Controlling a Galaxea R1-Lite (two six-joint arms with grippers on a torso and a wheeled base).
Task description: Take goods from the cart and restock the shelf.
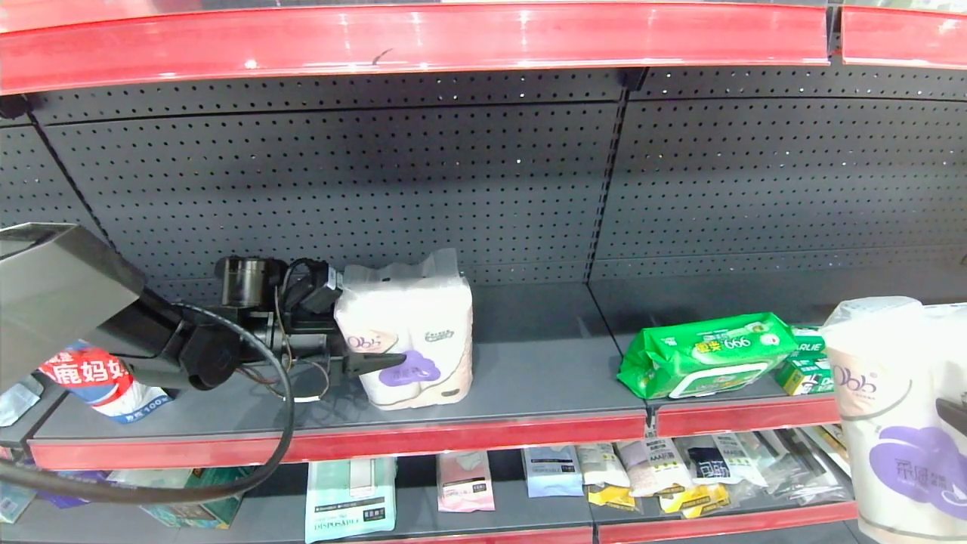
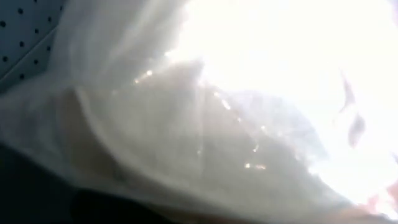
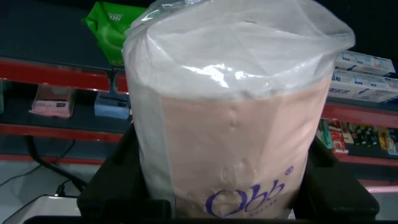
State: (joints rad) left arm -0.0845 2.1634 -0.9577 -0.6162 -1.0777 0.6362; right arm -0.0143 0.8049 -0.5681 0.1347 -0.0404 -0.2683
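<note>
Left pincer (image 1: 389, 344) clamps shelf pack (image 1: 423, 317) (upright); right pincer (image 3: 230, 202), second pack (image 3: 236, 112).

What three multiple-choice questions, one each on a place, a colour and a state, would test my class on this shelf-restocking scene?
1. Where does the green soft pack of wipes lie?
A. On the lower shelf
B. On the grey shelf board, right of the white plastic-wrapped pack of paper rolls
C. In a cart

2. What colour is the shelf's front edge strip?
A. Blue
B. Yellow
C. Red

3. What is the right end effector doing?
A. Gripping a second white roll pack
B. Hanging open and empty
C. Gripping the wipes

Key: 1 B, the wipes lie on the same board as the standing rolls, to their right. 2 C, the strip along the board's front is red. 3 A, its fingers flank that pack in the right wrist view.
</note>
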